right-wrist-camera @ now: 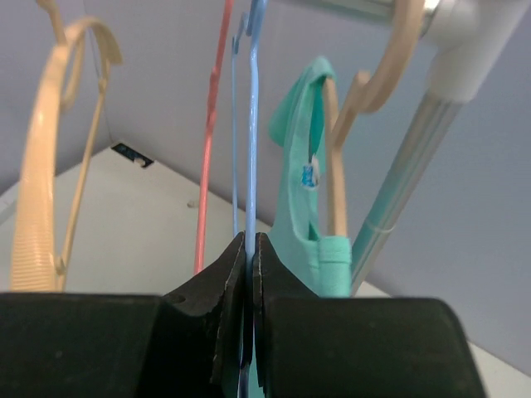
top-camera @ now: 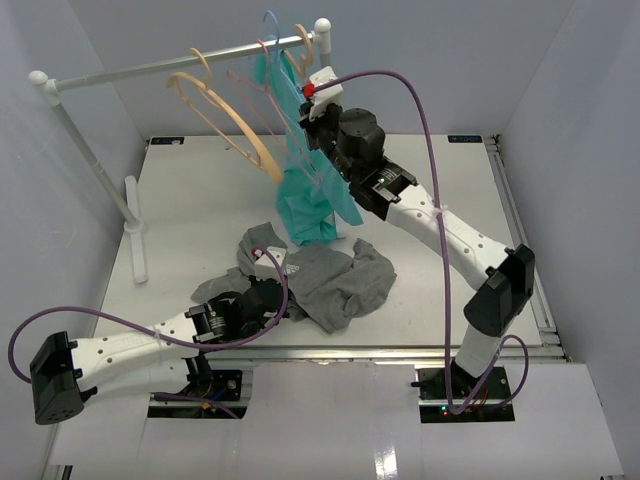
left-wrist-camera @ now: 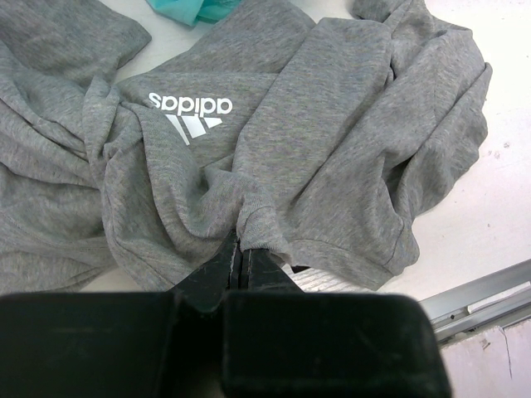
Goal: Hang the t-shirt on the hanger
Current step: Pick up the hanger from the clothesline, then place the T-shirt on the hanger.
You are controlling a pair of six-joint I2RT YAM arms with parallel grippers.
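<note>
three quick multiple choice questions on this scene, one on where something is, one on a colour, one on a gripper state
1. Where is the t-shirt?
A) hanging up
B) crumpled on the table
C) on the floor

2. What colour is the hanger in the right gripper?
A) tan
B) pink
C) light blue

3. How is the left gripper?
A) open above the cloth
B) shut on the t-shirt
C) shut on a hanger

Answers:
1 B, it lies bunched on the white surface.
2 C, a light-blue wire runs between the closed jaws.
3 B, it pinches a gray fold.
</note>
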